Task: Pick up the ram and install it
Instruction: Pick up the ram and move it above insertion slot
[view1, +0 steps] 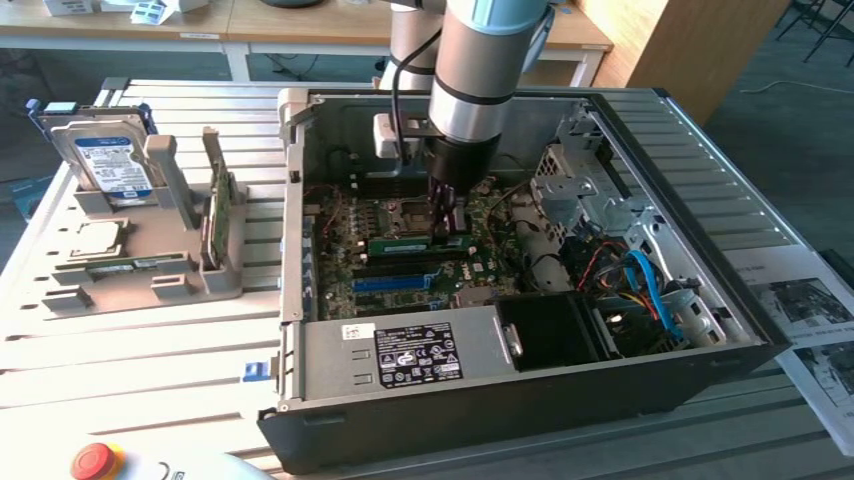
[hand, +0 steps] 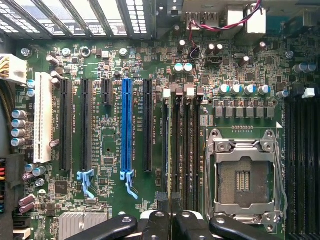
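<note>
- Gripper (view1: 449, 228) (hand: 171, 222) is down inside the open PC case (view1: 534, 400), over the motherboard (hand: 105, 100).
- Jaws are nearly closed, pinching the ram (view1: 400, 243) (hand: 170, 150) by its thin faces.
- Ram stands on edge along the memory slots (hand: 186, 150), just beside the CPU socket (hand: 245, 180).
- Can't tell if it's seated.

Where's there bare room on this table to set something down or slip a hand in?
Bare slats on the table between the parts holder, the computer case and the red button. Inside the case is crowded: the gripper holds the ram over the motherboard, cables beside it.
</note>
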